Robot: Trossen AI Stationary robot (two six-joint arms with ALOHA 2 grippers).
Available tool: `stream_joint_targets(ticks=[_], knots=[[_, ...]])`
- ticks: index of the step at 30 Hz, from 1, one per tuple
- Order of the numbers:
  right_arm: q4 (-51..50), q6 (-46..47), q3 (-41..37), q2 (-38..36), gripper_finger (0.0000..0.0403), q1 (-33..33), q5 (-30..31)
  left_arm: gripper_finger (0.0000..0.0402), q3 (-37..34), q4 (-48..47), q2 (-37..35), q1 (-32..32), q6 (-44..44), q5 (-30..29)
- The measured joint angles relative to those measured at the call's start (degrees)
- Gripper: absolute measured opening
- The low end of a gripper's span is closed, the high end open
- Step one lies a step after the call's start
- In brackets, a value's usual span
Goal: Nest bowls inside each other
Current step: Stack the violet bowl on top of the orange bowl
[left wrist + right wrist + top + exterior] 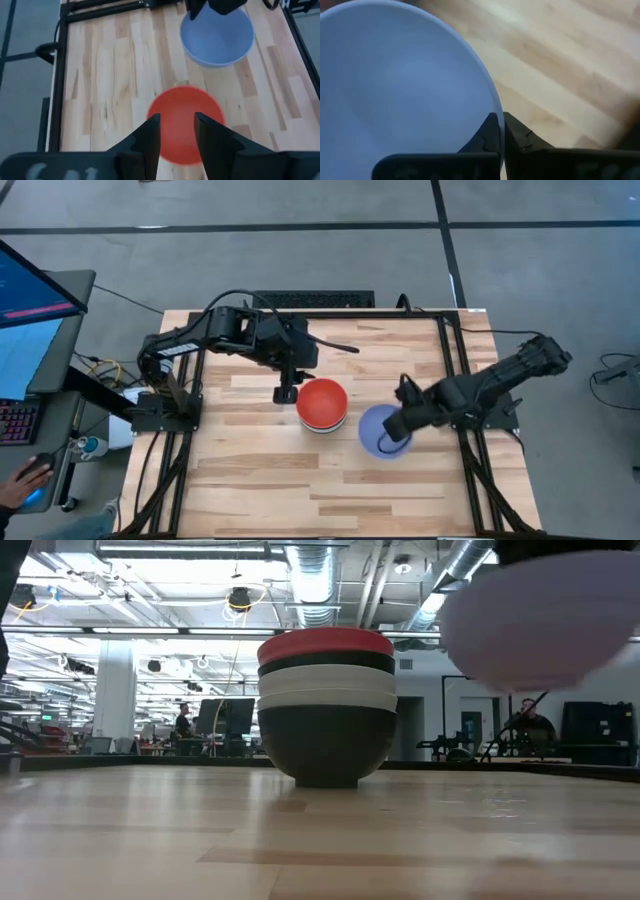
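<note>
A stack of nested bowls (pixel 322 406) stands on its black bottom bowl in the middle of the table. The low view shows the stack (pixel 326 705) as black, white, black and a red bowl (pixel 184 122) on top. The pale blue-lavender bowl (pixel 378 430) is just right of the stack, and in the low view this bowl (pixel 545 625) is off the table. My right gripper (pixel 397 430) is shut on it. My left gripper (pixel 287 392) is open at the stack's left side, and in its wrist view the gripper (pixel 176 135) has its fingers over the red bowl. My right gripper (pixel 501 132) pinches the blue-lavender bowl's rim (pixel 495 107) on its right-hand side, one finger inside the bowl and one outside. The fingers come from the table's right, slanting down. The bowl is lifted clear of the table, mouth up.
Dark metal frame rails (pixel 452 360) run along the table's left, right and far sides. A monitor (pixel 30 300) and a person's hand (pixel 22 480) on a mouse are beyond the left edge. Bare wood (pixel 320 490) lies toward the near edge.
</note>
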Motion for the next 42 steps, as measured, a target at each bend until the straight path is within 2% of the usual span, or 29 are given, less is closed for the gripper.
stream_joint_targets(ticks=[4, 7, 9, 16, 20, 29, 33, 38, 42], knots=[[-0.6, -6.9, 5.1, 0.0, 0.0011, -4.9, 0.9, 0.0102, -1.6, -0.6, -1.8, -0.1, 0.0, 0.1], [-0.5, -11.2, 8.9, 0.0, 0.0011, -7.6, 1.0, 0.0095, -7.6, 3.7, -5.9, -0.4, -0.1, 0.2], [-0.4, -13.4, 11.2, 0.0, 0.0012, -9.3, 1.0, 0.0091, -14.5, 8.2, -10.3, -0.4, -0.8, 0.3], [1.3, -21.1, 15.9, 3.5, 0.0011, -15.3, -0.1, 0.0089, -48.2, 32.8, -30.0, -0.5, -9.4, -0.7], [2.6, -27.7, 20.4, 8.9, 0.0017, -19.7, -2.7, 0.0089, -59.8, 37.4, -38.6, -1.8, -14.5, -4.3], [2.7, -41.4, 35.5, 21.9, 0.0015, -26.7, -6.5, 0.0088, -69.5, 33.3, -50.2, -5.6, -22.4, -12.9], [1.6, -43.0, 37.5, 26.2, 0.0020, -26.9, -8.0, 0.0088, -74.4, 35.0, -53.9, -7.1, -25.3, -13.8], [2.7, -43.9, 37.0, 29.0, 0.0014, -26.0, -8.8, 0.0088, -82.4, 44.2, -59.0, -8.9, -25.4, -16.0], [5.7, -44.0, 36.9, 31.0, 0.0024, -26.0, -9.9, 0.0088, -89.3, 53.8, -62.8, -9.3, -25.4, -17.5]])
